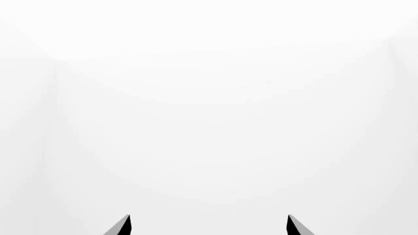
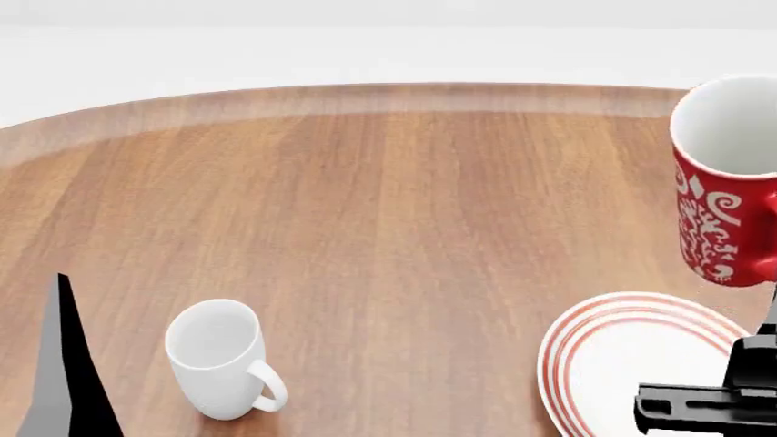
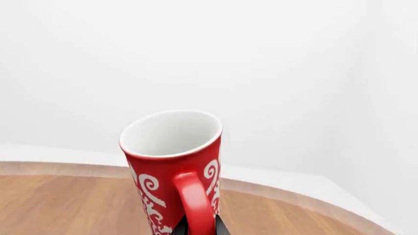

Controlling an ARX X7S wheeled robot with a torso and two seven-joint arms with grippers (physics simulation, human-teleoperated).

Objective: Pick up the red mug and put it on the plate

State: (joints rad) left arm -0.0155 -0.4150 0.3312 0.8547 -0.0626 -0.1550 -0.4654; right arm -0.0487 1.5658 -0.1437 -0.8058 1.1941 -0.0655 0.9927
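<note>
While the tall, slim red mug (image 2: 723, 196) with its white scrollwork and glossy white inside hangs upright above the far edge of the round plate (image 2: 607, 350), the right claw (image 3: 198, 229) grips it from below at the loop handle. That plate, white with thin red rings, lies flat on the wood-grain desk (image 2: 388, 209), well apart from a plain white mug (image 2: 221, 358). Only two dark fingertips (image 1: 121, 226) of the left claw (image 1: 209, 226) show, spread wide before blank white.

A bare simulated room: round wooden table (image 2: 401, 209) with crockery, blank white walls (image 3: 196, 58) all around.
</note>
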